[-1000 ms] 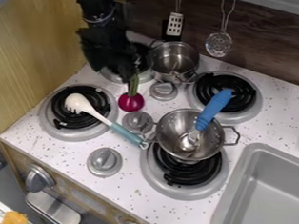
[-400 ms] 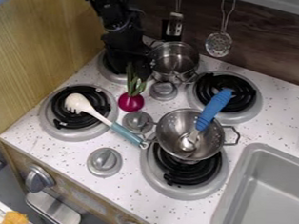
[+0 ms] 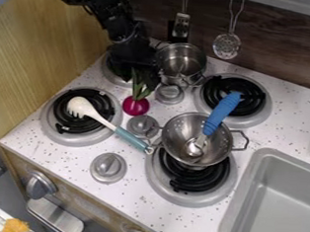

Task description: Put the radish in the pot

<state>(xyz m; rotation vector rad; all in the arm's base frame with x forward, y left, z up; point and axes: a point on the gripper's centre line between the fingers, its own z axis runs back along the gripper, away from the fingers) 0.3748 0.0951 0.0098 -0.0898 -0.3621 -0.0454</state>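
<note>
Since the earliest frame, the black two-finger gripper (image 3: pixel 141 73) has shifted towards the right of the view, while the magenta, round radish with green leaves (image 3: pixel 136 105) has kept its place. How far open the gripper is, I cannot tell, nor whether it has hold of the leaves (they run right up to its dark lower end).

The radish sits just below the gripper in the view, its round part apart from it on the white speckled counter (image 3: pixel 139 198). Immediately to the gripper's right is a silver metal pot with upright sides (image 3: pixel 181 60). Just below and to the right is a grey round knob (image 3: pixel 170 94).

Farther to the right is a black coil burner with a grey rim (image 3: pixel 235 95). Down and to the left, a pasta server with a white head and teal handle (image 3: pixel 86 107) lies across another black coil burner (image 3: pixel 76 124).

Down and to the right, a wide silver metal pan with two loop handles (image 3: pixel 174 135) stands over a third burner, a metal spoon with a blue handle (image 3: pixel 222 111) leaning in it. Farthest that way is the grey rectangular sink (image 3: pixel 277 204). Up and to the right hang a slotted metal spatula (image 3: pixel 182 25) and a round perforated skimmer (image 3: pixel 226 46).
</note>
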